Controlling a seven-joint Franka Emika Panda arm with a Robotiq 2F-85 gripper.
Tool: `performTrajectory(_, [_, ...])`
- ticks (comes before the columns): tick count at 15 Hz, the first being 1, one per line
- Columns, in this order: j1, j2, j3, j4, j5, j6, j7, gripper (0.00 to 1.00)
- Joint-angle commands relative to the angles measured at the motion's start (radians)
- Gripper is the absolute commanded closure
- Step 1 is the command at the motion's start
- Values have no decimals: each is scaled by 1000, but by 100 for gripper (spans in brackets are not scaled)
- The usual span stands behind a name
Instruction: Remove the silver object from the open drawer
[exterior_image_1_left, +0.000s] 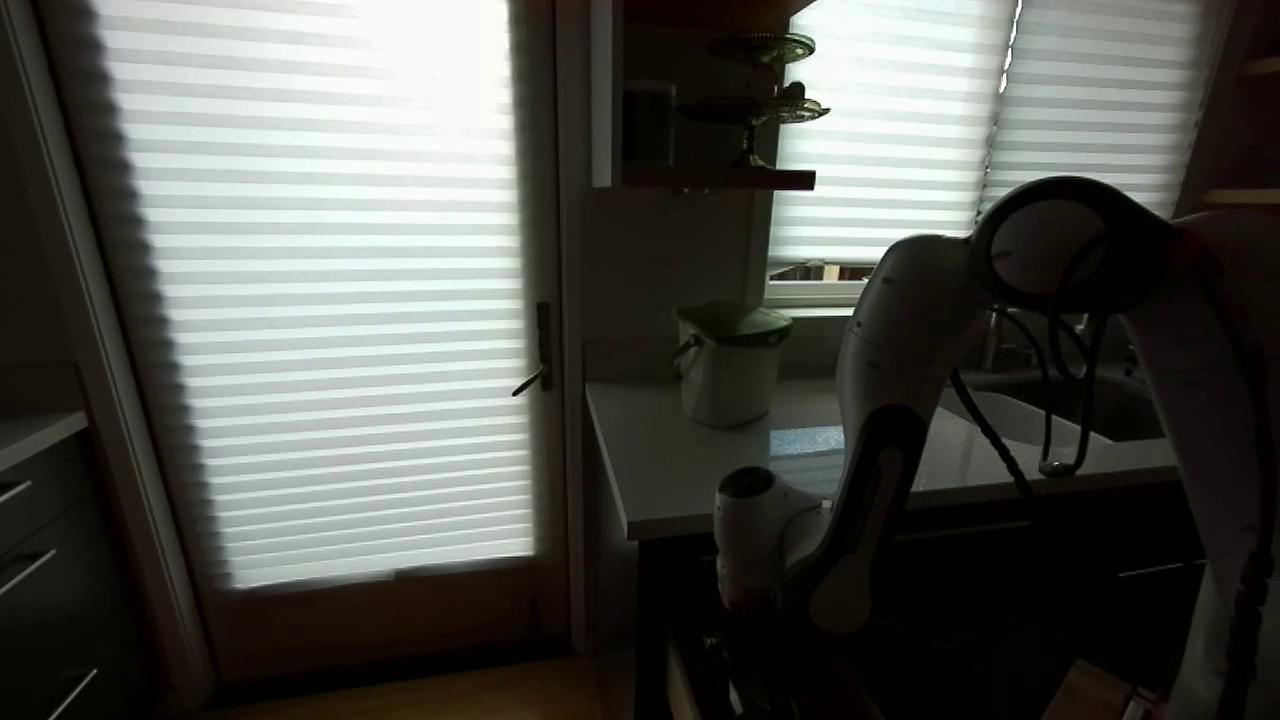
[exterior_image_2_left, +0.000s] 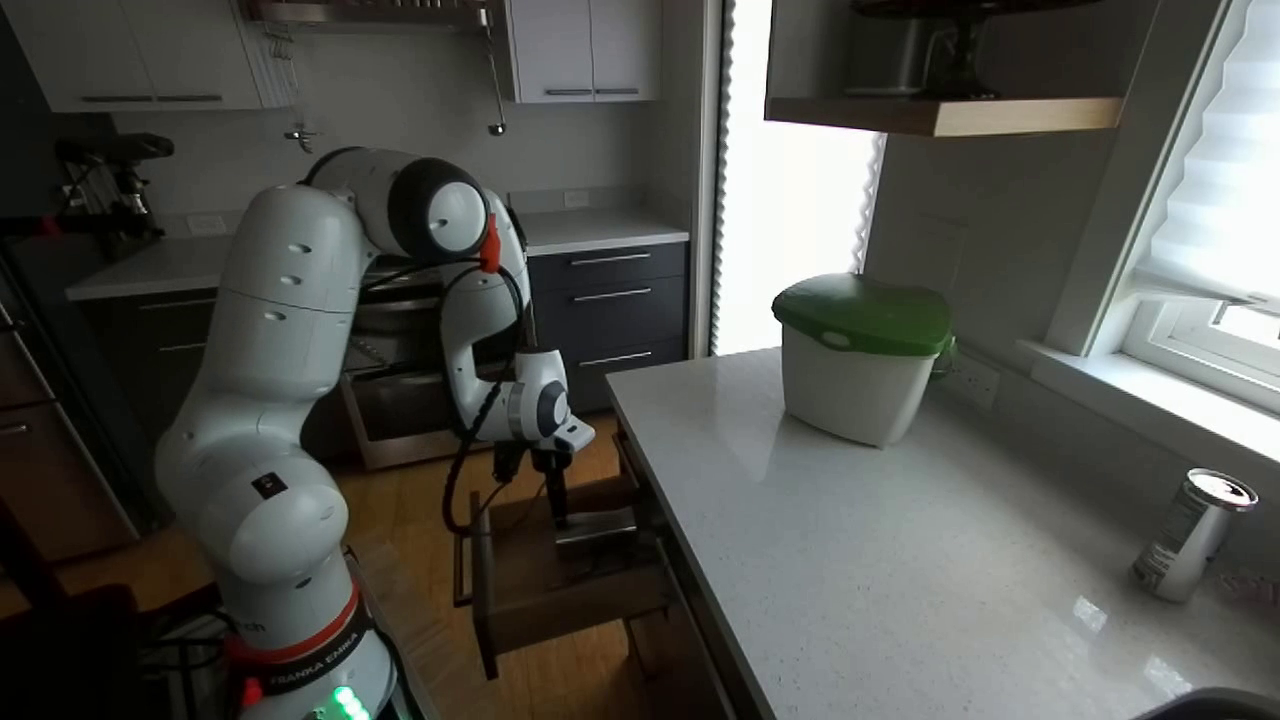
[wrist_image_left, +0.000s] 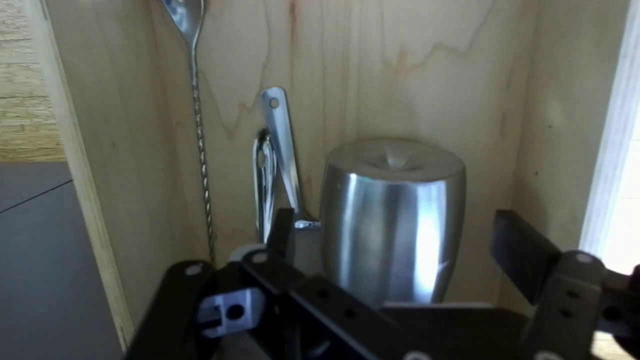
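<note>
The silver object is a shiny, barrel-shaped metal cup (wrist_image_left: 392, 230) with a dimpled flat end facing up in the wrist view. It is inside the open wooden drawer (wrist_image_left: 425, 65), which also shows in an exterior view (exterior_image_2_left: 580, 602). My gripper (wrist_image_left: 397, 232) is open, one finger on each side of the cup. A gap shows between each finger and the cup, so it is not gripped. The cup's lower part is hidden by the gripper. In an exterior view the gripper (exterior_image_2_left: 540, 490) points down into the drawer, beside a greyish shape too dim to identify surely.
A twisted-handle spoon (wrist_image_left: 197, 100) and metal utensils (wrist_image_left: 280, 135) lie left of the cup. The drawer's side walls (wrist_image_left: 575, 115) stand close on both sides. The countertop (exterior_image_2_left: 850, 540) beside the drawer holds a green-lidded bin (exterior_image_2_left: 855, 370) and a can (exterior_image_2_left: 1190, 535).
</note>
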Motion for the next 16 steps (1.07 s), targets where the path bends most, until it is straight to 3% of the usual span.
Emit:
performTrajectory(1, [12, 117, -27, 74, -27, 69, 2, 0])
performTrajectory(5, [31, 186, -62, 126, -25, 90, 16, 0])
performTrajectory(6, [111, 192, -127, 125, 92, 110, -67, 0])
performTrajectory(16, [223, 269, -235, 151, 368, 218, -299, 0])
